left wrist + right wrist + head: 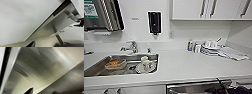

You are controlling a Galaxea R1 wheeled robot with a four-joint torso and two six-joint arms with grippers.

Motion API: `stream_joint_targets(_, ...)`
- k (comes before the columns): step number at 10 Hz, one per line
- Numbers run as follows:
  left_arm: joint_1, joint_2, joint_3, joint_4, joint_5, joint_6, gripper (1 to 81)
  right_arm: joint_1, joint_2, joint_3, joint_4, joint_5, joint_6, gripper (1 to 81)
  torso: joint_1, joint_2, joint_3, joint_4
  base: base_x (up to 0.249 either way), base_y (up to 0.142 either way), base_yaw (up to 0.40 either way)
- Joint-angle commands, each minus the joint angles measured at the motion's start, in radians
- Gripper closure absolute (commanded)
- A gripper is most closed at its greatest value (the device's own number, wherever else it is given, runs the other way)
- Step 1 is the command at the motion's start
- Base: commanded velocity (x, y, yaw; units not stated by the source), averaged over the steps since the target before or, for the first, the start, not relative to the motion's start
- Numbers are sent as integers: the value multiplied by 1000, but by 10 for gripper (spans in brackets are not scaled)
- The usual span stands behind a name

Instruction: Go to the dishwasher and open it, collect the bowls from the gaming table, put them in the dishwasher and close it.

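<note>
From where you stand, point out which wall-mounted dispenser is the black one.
The small soap dispenser above the counter, right of the faucet. The larger towel dispenser is grey, at far left.

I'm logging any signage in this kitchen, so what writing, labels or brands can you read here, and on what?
No text is readable.
Dispenser at upper left: green label, too blurred.
Wall: small mark, too blurred.
Bottle on the counter: label too small.
Mug in the sink: print illegible.

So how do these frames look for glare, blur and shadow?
Head view: evenly lit, soft overall, the white countertop nearly washed out. Right wrist view: broad smeared sheen on the dishwasher steel front, a dark band of shadow. Left wrist view: the white cabinet flat and featureless.
</note>
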Motion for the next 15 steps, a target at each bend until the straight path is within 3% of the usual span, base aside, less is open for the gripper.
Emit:
stream_joint_targets(1,-74,-42,14,67,93,-51,10,-18,-36,42,-9,-97,-114,10,0,0,0,0,0,0,0)
stream_joint_targets(4,-74,-32,-2,67,93,-51,10,-55,-22,96,-11,-71,-118,10,0,0,0,0,0,0,0)
stream_joint_targets(6,-58,-17,-18,67,93,-51,10,-99,-13,121,-12,1,-157,10,0,0,0,0,0,0,0)
stream_joint_targets(11,-58,-8,-19,67,93,-51,10,-204,-11,56,-25,30,-218,10,0,0,1,0,0,0,0)
stream_joint_targets(15,-58,-6,-19,67,93,-51,10,-204,13,49,-23,33,-217,10,0,-1,2,0,0,0,0)
